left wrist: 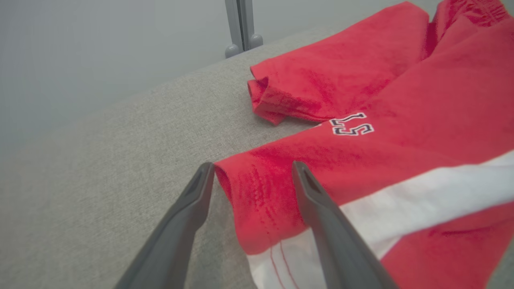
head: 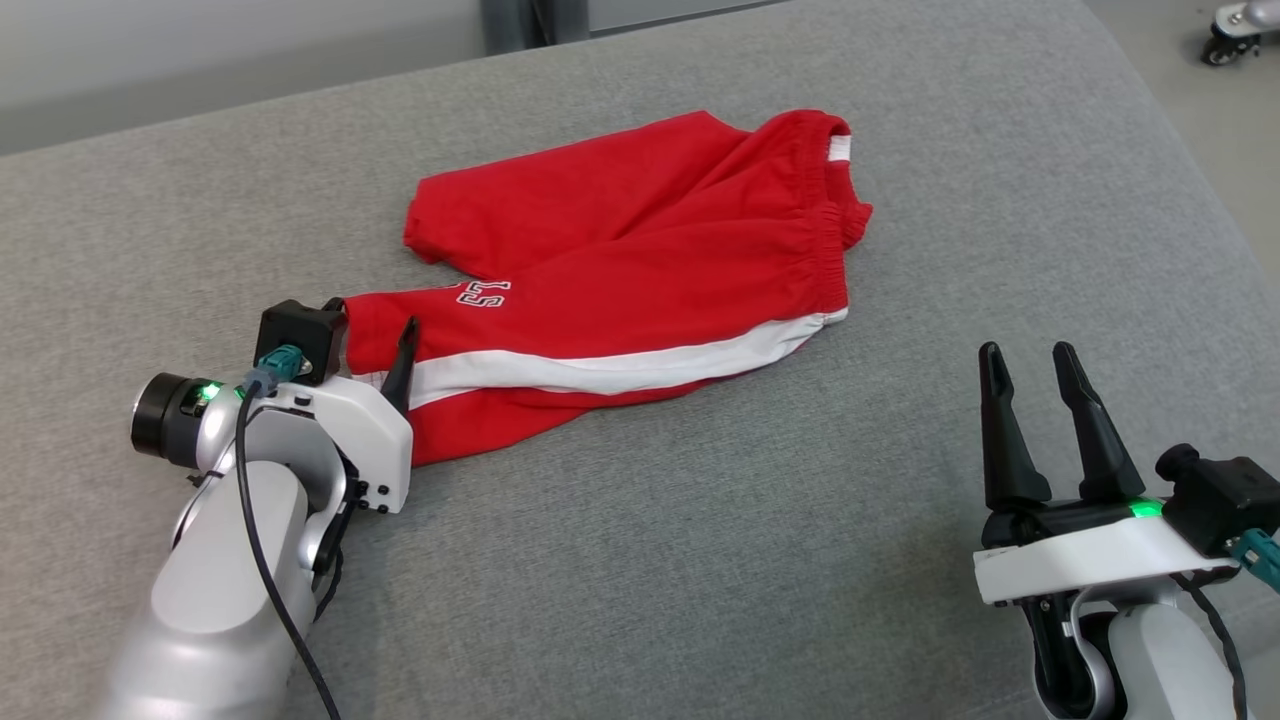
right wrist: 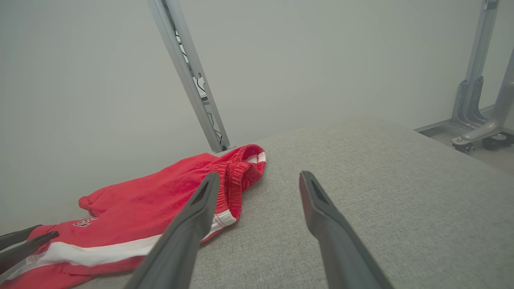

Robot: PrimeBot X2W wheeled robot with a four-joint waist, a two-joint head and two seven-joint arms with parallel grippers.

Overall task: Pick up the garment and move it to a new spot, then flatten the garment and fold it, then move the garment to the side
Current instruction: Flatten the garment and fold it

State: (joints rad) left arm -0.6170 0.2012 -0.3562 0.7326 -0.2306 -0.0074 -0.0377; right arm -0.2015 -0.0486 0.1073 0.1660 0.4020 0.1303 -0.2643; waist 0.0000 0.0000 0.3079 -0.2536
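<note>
The garment is a pair of red shorts with a white side stripe and a small printed number. It lies mostly flat on the grey fabric surface, waistband to the far right. My left gripper is at the near-left leg hem. In the left wrist view the left gripper is open, its fingers straddling the hem corner of the garment without pinching it. My right gripper hovers open at the lower right, clear of the cloth. The right wrist view shows the right gripper open, with the garment to its left.
The grey surface extends widely in front and to the right of the shorts. Its far edge runs along the top, with a metal post behind it. A wheeled frame base stands on the floor beyond the right edge, its caster at the top right.
</note>
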